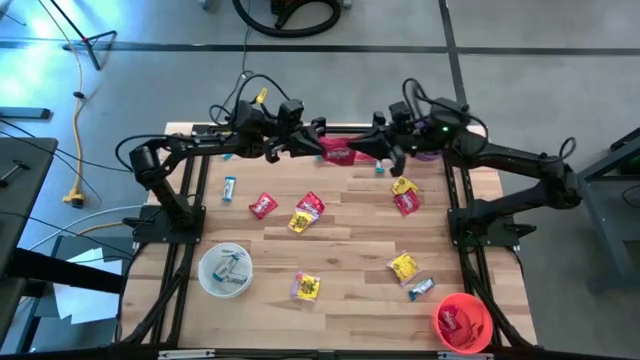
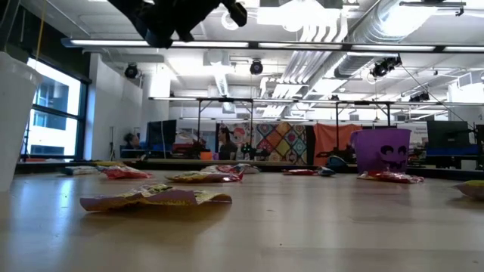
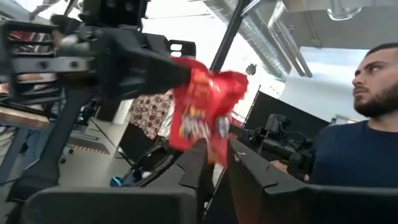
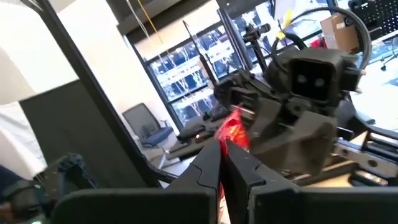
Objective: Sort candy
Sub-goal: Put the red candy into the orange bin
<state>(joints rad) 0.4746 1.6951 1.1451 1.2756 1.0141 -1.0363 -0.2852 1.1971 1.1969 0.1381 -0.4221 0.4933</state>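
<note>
Basically a mid-air handoff above the surface's (image 1: 340, 245) far edge: left gripper (image 1: 318, 128) and right gripper (image 1: 378, 146) face each other, right fingers clamped on one red candy (image 3: 205, 115) between them, left fingers letting it go, equally near. Remaining candy lies scattered below.

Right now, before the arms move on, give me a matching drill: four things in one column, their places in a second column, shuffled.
Things:
1. red bowl
2. white bowl
3. purple bowl
4. lifted candy

Places:
A. above the table's far side, gripped by the right tool as the left tool lets go
B. near right corner of the table, with a red sweet inside
C. far side of the table, tucked by the right arm
D. near left part of the table, with pale blue sweets inside

Pairs: 1-B, 2-D, 3-C, 4-A
</note>
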